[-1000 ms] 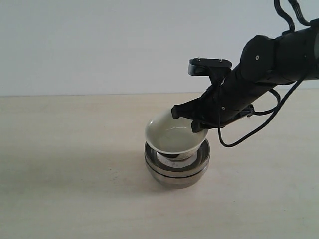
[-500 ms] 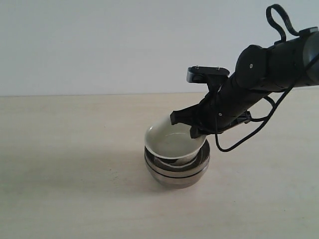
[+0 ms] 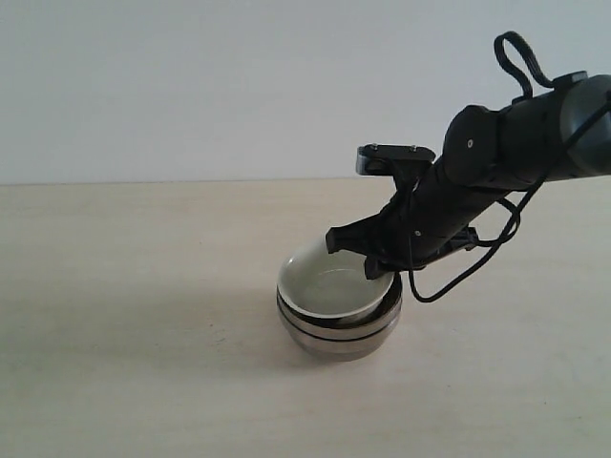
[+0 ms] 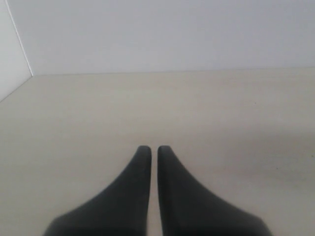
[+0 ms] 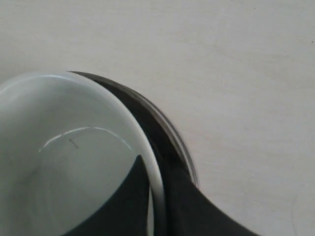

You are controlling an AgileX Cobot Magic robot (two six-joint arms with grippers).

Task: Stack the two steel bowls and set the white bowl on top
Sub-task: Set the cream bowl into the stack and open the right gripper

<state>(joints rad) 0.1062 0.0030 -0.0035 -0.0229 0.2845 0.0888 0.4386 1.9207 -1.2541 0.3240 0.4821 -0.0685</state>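
Observation:
The two steel bowls (image 3: 339, 329) stand nested one in the other at the middle of the table. The white bowl (image 3: 329, 284) sits down inside the upper steel bowl, only its rim and inside showing. My right gripper (image 3: 374, 260) is shut on the white bowl's right-hand rim. In the right wrist view one finger lies inside the white bowl (image 5: 64, 157) and the other outside its wall, within the steel rim (image 5: 172, 132). My left gripper (image 4: 150, 150) is shut on nothing above bare table, and does not show in the exterior view.
The pale wooden table (image 3: 143, 286) runs back to a plain white wall (image 3: 191, 86). A black cable (image 3: 477, 258) loops under my right arm beside the stack.
My right gripper has lowered the white bowl from a tilted position above the stack down into the upper steel bowl, where it now sits nearly level.

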